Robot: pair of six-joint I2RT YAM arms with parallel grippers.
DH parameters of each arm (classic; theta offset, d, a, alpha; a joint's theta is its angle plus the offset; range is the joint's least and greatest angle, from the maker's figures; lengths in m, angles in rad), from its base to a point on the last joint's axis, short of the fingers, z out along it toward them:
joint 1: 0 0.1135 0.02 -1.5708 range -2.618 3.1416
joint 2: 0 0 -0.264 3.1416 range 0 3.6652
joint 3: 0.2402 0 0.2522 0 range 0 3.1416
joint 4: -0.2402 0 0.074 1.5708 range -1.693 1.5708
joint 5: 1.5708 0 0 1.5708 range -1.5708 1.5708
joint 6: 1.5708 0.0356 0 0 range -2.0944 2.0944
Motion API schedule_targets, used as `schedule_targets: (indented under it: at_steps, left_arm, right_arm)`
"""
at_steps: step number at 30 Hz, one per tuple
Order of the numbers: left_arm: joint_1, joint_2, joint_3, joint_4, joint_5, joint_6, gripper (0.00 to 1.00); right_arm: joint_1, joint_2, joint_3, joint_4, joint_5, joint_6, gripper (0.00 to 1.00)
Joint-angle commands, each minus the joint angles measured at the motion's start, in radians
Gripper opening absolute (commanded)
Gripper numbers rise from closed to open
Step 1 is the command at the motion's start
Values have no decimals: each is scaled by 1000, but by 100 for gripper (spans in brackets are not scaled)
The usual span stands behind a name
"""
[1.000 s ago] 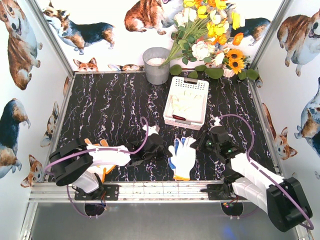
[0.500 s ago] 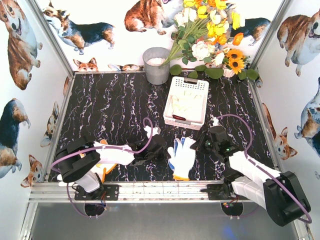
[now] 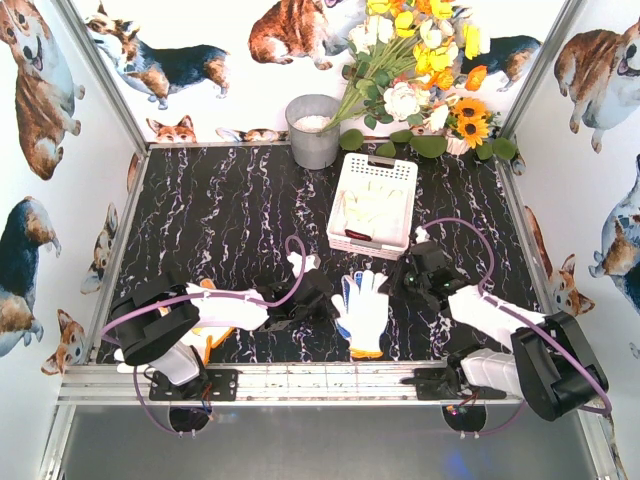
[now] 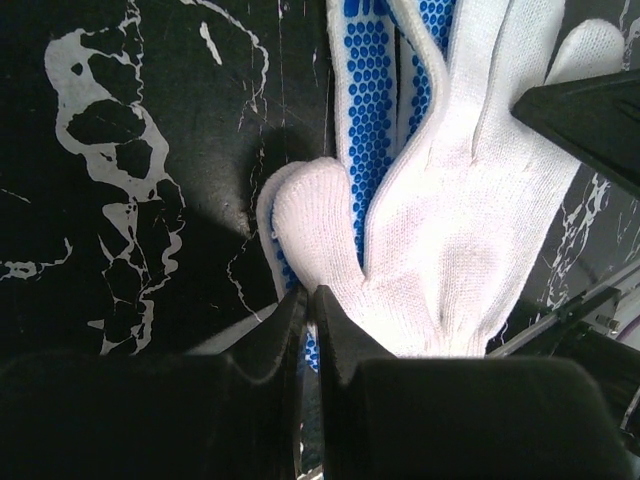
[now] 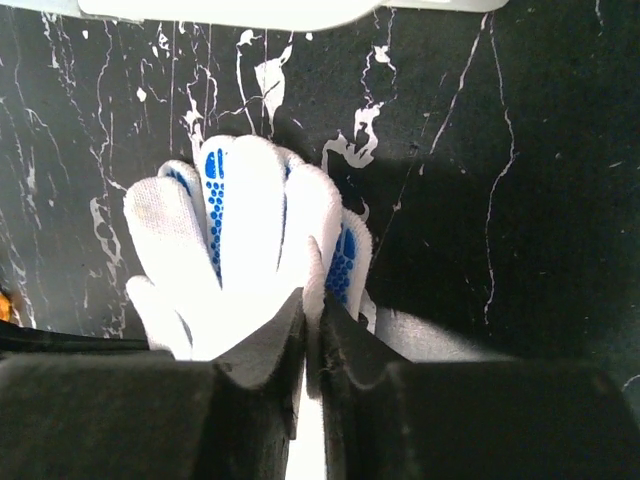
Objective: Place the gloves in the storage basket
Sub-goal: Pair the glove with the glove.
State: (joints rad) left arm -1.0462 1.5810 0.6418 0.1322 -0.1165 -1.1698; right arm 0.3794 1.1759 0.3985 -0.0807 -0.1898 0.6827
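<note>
A pair of white gloves with blue dots (image 3: 362, 310) lies stacked on the black marble table, between my two grippers. My left gripper (image 3: 322, 298) is shut on the gloves' left edge, and a blue-dotted fold shows between its jaws (image 4: 310, 292). My right gripper (image 3: 396, 285) is shut on the right edge, pinching white knit (image 5: 312, 298). The gloves take up the middle and right of the left wrist view (image 4: 450, 230) and spread fingers-up in the right wrist view (image 5: 240, 240). The white storage basket (image 3: 346, 185) stands just beyond, with pale gloves (image 3: 375, 210) inside. An orange-yellow glove (image 3: 205, 343) lies partly hidden under my left arm.
A grey metal bucket (image 3: 313, 130) stands at the back, with a bunch of artificial flowers (image 3: 425, 60) to its right. The basket's near rim (image 5: 230, 10) shows at the top of the right wrist view. Printed walls close in the table on three sides.
My right gripper has moved a little left and away from me at the gloves' edge. The left arm's elbow dropped early on, then held still. The gloves shifted slightly.
</note>
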Motion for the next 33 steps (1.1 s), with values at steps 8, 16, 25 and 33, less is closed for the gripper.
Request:
schedule_targets:
  at_steps: [8, 16, 25, 33]
  left_arm:
    - [-18, -116, 27, -104, -69, 90, 34]
    - [-25, -235, 28, -97, -103, 256, 44]
    - [-25, -166, -20, 185, 114, 311, 32]
    - [-25, -60, 1, 251, 202, 327, 19]
  right_arm:
    - [-4, -160, 149, -224, 82, -166, 46]
    - [-4, -232, 211, -294, -96, -182, 51]
    - [3, -84, 216, -163, -220, -109, 44]
    - [57, 80, 249, -76, -211, -92, 29]
